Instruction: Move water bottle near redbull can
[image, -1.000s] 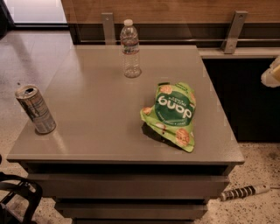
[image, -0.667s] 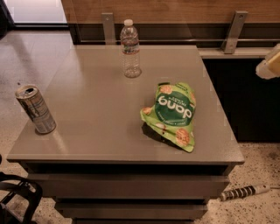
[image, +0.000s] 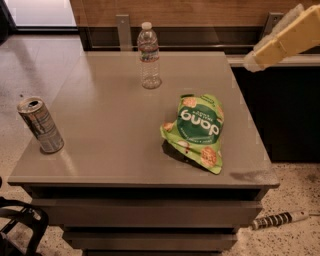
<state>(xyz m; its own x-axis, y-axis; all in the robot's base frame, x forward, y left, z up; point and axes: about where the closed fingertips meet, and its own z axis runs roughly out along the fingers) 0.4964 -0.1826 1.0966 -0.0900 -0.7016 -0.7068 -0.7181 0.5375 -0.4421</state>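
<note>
nearest you, a black frame (image: 20, 225) sits low in the bottom left corner, and a striped rod (image: 280, 219) lies on the speckled floor (image: 300, 190) at the lower right, just beside the foot of the grey table (image: 110, 150). on the tabletop, the redbull can (image: 41, 125) stands upright close to the front left corner, its pull-tab top facing up and nothing touching it. right of centre, a green snack bag (image: 197, 131) lies flat with its lower end near the table's front edge. it is well apart from the can. farther back, the water bottle (image: 149, 56) stands upright near the far edge, a little left of the table's middle line, white cap on and a thin reddish band around its body. it is well apart from the redbull can, which sits diagonally across the table at the near left. the gripper (image: 257, 55), pale yellow, hangs in the air at the upper right, out past the table's far right corner. it touches nothing and is well clear of the bottle. you cannot tell whether the claw is apart or together. behind everything runs a wooden wall panel (image: 200, 12).
</note>
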